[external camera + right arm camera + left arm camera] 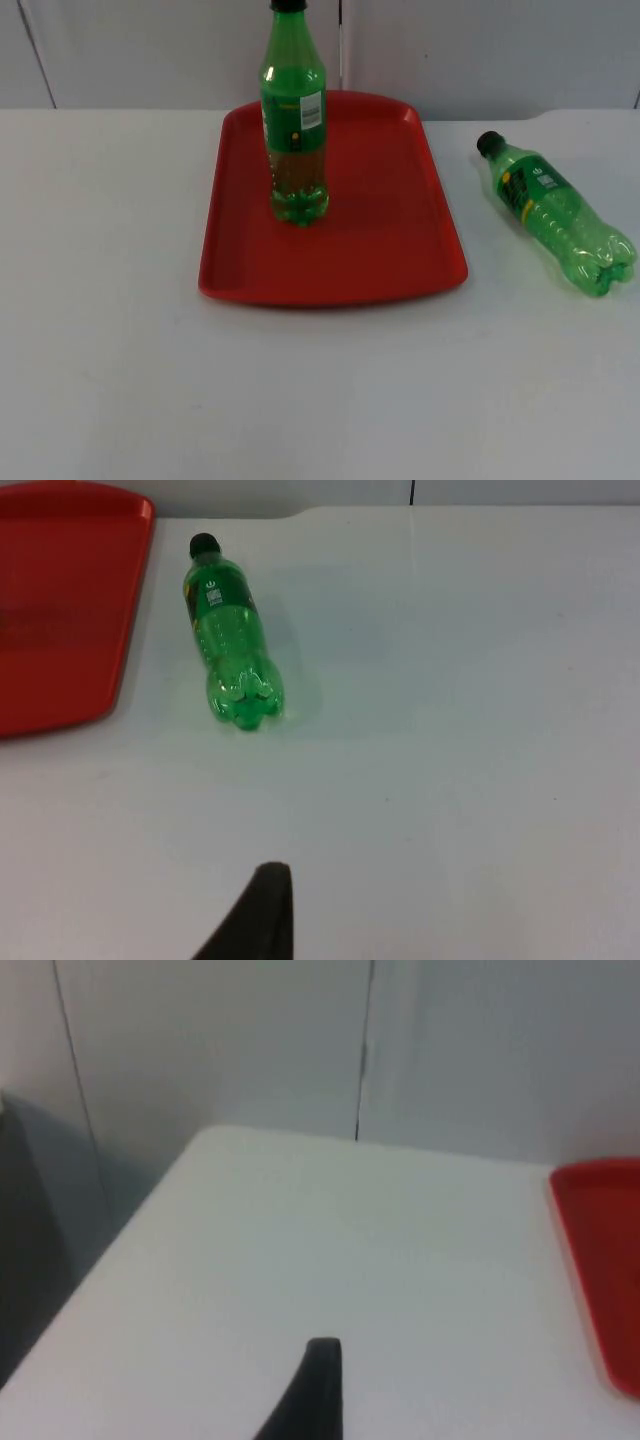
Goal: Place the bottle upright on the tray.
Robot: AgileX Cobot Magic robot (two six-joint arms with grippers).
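One bottle (296,120) stands upright on the tray (400,240), toward its rear left part. A second bottle (556,213) lies on its side on the table (300,400), right of the tray and apart from it, cap toward the partition wall (480,50), apparently angled slightly.

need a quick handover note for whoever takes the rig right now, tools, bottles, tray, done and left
Left tool: over bare table left of the red tray, moving.
Right tool: over the table, facing the lying bottle, not touching it.
Done: one green bottle stands upright on the tray.
Left: the second bottle lies on its side on the table right of the tray, cap towards the wall; pick it up and stand it on the tray.
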